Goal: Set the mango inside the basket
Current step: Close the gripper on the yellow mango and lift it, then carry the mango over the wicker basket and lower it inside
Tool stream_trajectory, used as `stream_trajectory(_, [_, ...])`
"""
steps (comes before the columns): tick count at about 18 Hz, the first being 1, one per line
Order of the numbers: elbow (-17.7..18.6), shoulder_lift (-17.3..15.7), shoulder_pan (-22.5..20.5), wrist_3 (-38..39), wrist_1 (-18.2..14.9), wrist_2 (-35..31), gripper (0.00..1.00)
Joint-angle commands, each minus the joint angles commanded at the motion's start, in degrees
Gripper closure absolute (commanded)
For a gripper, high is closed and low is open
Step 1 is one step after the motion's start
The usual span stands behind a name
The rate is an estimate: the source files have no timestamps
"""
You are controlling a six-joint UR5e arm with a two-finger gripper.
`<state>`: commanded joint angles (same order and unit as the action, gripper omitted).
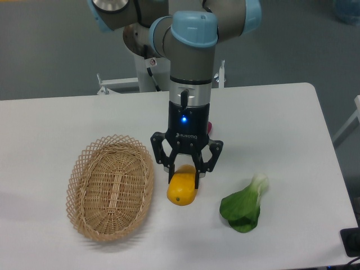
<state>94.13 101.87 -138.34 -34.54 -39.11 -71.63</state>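
Several things lie on the white bench [281,112]. The biggest, the basket [110,187], sits empty at the left. Right of it lies a leafy green vegetable [245,207], and between them the mango [182,189], resting on the bench just beside the basket's rim. The hand [184,175] stands directly over the mango, its fingers spread wide and straddling the fruit's far end, not yet closed on it. The mango looks firm, smooth-skinned and probably slippery, moderately heavy; gripping across its narrow middle seems safest, since the rounded ends could squirt free.
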Motion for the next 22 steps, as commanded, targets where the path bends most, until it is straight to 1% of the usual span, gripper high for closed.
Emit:
stream_trajectory(7, [1.3, -0.4, 0.2, 0.4, -0.1, -0.1, 0.66])
stream_trajectory(10, [2.1, -1.4, 1.9, 0.9, -0.3, -0.5, 0.66])
stream_trajectory(14, [3.0, -2.5, 3.1, 6.3, -0.7, -0.9, 0.66])
stream_trajectory(16, [3.9, -2.5, 5.2, 9.1, -1.1, -3.7, 0.66])
stream_trajectory(19, [5.2, -1.9, 10.3, 9.9, -1.3, -11.1, 0.66])
stream_trajectory(20, [6.1, -1.8, 11.8, 10.3, -1.2, -12.8, 0.66])
stream_trajectory(22, [8.6, -1.1, 14.1, 10.9, -1.2, -14.0, 0.66])
